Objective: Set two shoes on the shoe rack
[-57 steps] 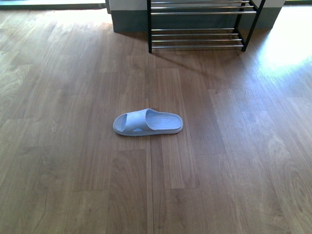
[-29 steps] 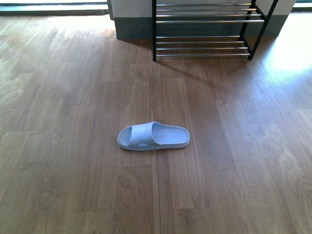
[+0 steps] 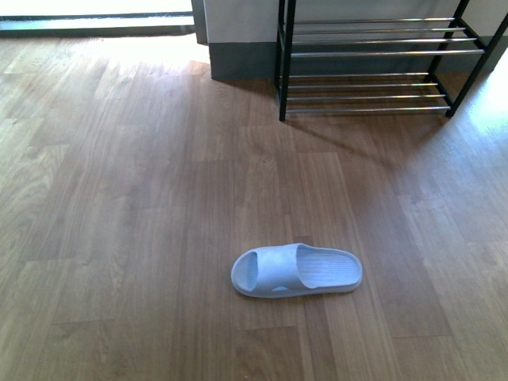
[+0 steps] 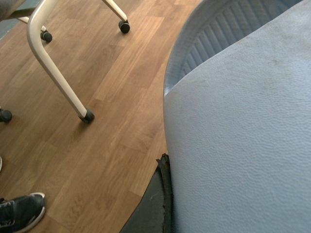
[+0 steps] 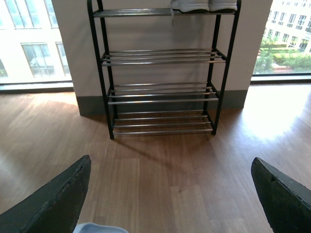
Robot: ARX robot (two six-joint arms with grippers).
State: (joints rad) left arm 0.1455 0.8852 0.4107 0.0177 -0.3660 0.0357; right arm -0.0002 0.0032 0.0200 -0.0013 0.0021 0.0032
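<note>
A pale blue slide sandal (image 3: 295, 270) lies flat on the wooden floor in the front view, toe end to the left. Beyond it at the back right stands the shoe rack (image 3: 365, 75), black-framed with chrome bars. Neither arm shows in that view. My left gripper (image 4: 166, 167) is shut on a second slide sandal (image 4: 243, 126), which fills most of the left wrist view; one dark finger (image 4: 153, 206) presses against it. My right gripper (image 5: 170, 194) is open and faces the rack (image 5: 160, 73), with a corner of the floor sandal (image 5: 99, 228) below one finger.
White soles of shoes (image 5: 204, 5) show on the rack's top shelf, cut off by the frame. A wall with a grey skirting (image 3: 238, 59) stands behind the rack. White chair legs on castors (image 4: 58, 73) and a person's dark shoe (image 4: 19, 213) are near my left arm.
In the front view the floor sandal and the rack have shifted down and to the right, and the rack looks nearer. The sandal lies as it did.
</note>
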